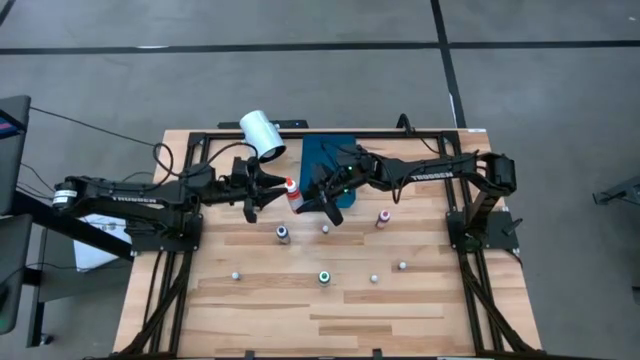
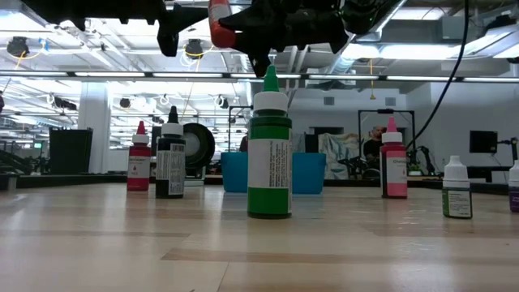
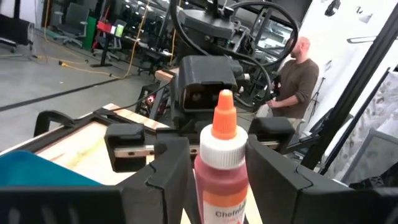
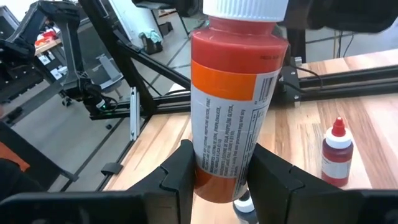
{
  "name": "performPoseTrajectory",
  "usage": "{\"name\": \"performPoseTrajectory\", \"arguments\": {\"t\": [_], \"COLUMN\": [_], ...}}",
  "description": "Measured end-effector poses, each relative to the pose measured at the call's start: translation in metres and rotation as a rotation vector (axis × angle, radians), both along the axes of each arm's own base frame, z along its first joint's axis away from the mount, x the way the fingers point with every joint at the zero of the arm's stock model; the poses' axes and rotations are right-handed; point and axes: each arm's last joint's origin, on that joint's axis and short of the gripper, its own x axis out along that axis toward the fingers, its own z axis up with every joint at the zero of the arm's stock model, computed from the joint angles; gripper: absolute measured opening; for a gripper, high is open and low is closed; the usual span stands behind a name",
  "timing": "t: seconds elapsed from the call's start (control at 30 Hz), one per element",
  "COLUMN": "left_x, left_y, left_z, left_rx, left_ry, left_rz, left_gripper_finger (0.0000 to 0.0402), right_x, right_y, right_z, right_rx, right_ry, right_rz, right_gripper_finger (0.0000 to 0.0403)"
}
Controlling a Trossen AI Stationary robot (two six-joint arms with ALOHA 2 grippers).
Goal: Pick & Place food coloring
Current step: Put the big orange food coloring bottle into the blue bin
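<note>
The table [image 1: 300,300] is pale wood planks, smooth and matt. The orange bottle [image 4: 233,112] is glossy translucent plastic with a paper label and a ribbed white cap. At its 3 and 9 o'clock, the right gripper's [image 4: 217,171] fingers [image 4: 177,174] are matt black plastic. The green bottle [image 2: 269,150] looks glossy.

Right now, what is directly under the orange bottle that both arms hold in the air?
Under the orange bottle, part of another bottle shows between the right end effector fingers. A red bottle stands nearby. The table below is mostly bare.
</note>
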Motion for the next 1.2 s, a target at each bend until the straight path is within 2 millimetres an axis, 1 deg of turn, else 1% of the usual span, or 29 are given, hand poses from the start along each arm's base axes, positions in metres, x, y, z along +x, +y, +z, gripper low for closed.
{"name": "performPoseTrajectory", "arguments": {"t": [0.13, 0.37, 0.47, 0.63, 0.8, 1.2], "left_x": [-0.001, -0.002, -0.003, -0.003, -0.003, -0.003], "left_y": [0.006, 0.013, 0.014, 0.016, 0.015, 0.014], "left_z": [0.000, 0.001, 0.000, 0.000, 0.001, 0.004], "left_rx": [-0.031, -0.037, -0.049, -0.058, -0.054, -0.056], "left_ry": [-0.007, -0.009, -0.009, -0.010, -0.012, -0.040], "left_rz": [0.014, -0.014, -0.031, -0.027, -0.060, -0.099], "left_gripper_finger": [0.0147, 0.0148, 0.0158, 0.0188, 0.0210, 0.0215], "right_x": [0.000, -0.001, 0.000, 0.000, 0.000, 0.000], "right_y": [0.000, 0.000, 0.000, 0.000, 0.001, -0.002], "right_z": [-0.002, -0.002, -0.002, -0.002, -0.002, -0.003], "right_rx": [0.002, 0.005, 0.004, -0.002, -0.003, -0.004], "right_ry": [0.017, 0.022, 0.022, 0.021, 0.021, 0.023], "right_rz": [-0.006, -0.003, -0.004, -0.016, -0.014, -0.028], "right_gripper_finger": [0.0113, 0.0113, 0.0113, 0.0113, 0.0113, 0.0113]}}
